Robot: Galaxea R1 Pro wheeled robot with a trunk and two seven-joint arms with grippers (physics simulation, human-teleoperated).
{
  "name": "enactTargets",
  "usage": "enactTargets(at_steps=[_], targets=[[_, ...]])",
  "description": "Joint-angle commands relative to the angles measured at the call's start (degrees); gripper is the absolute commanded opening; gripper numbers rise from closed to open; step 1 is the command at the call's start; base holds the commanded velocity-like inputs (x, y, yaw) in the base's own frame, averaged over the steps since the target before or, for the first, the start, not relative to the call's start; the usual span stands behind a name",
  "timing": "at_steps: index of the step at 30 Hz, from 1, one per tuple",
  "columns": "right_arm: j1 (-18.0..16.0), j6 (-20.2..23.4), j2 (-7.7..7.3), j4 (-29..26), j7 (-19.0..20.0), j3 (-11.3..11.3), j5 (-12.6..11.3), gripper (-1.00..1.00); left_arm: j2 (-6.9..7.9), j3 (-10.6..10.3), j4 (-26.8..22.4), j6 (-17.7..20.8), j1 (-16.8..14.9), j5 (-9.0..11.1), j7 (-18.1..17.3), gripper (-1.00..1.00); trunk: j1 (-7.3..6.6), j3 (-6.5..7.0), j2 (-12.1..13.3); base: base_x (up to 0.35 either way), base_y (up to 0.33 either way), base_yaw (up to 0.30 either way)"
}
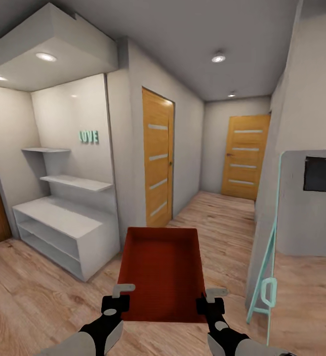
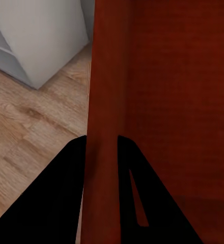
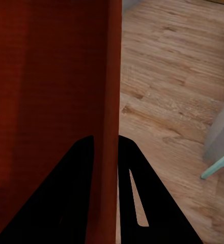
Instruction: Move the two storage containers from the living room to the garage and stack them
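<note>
One red-orange open-top storage container [image 1: 164, 273] hangs in front of me, carried level above the light wood plank floor [image 1: 29, 291]. My left gripper [image 1: 119, 295] is shut on its left wall near the front corner. In the left wrist view the fingers [image 2: 76, 168] clamp that thin red wall [image 2: 103, 152]. On the opposite side my right gripper [image 1: 211, 299] is shut on the right wall, and the right wrist view shows its fingers [image 3: 127, 162] pinching the wall [image 3: 107, 152]. The box is empty inside.
A hallway runs ahead with a wooden door [image 1: 158, 158] on the left wall and another door [image 1: 244, 155] at the far end. White shelving [image 1: 59, 227] stands at the left. A grey partition [image 1: 308, 202] and a mint-green frame [image 1: 266, 277] stand at the right.
</note>
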Motion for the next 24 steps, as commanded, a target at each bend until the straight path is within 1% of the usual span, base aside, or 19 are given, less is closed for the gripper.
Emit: enactTargets(at_steps=[1, 11, 15, 24], targets=[[0.0, 0.2, 0.09, 0.0, 0.0, -1.1, 0.5, -1.0, 0.0, 3.1, -0.1, -0.3, -0.1, -0.3, 0.8, -1.0, 0.04, -0.09, -0.1, 0.321, 0.182, -0.24], [0.0, 0.2, 0.05, 0.0, 0.0, -1.1, 0.5, -1.0, 0.0, 3.1, -0.1, -0.3, -0.1, -0.3, 0.8, -1.0, 0.04, -0.09, -0.1, 0.321, 0.182, -0.227], [0.0, 0.2, 0.02, 0.0, 0.0, -1.1, 0.5, -1.0, 0.0, 3.1, -0.1, -0.3, -0.1, -0.3, 0.8, -1.0, 0.04, -0.09, -0.1, 0.321, 0.182, -0.058], [0.0, 0.2, 0.09, 0.0, -0.1, -1.1, 0.5, -1.0, 0.0, 3.1, -0.1, -0.3, -0.1, -0.3, 0.8, -1.0, 0.04, -0.09, -0.1, 0.321, 0.181, -0.005]])
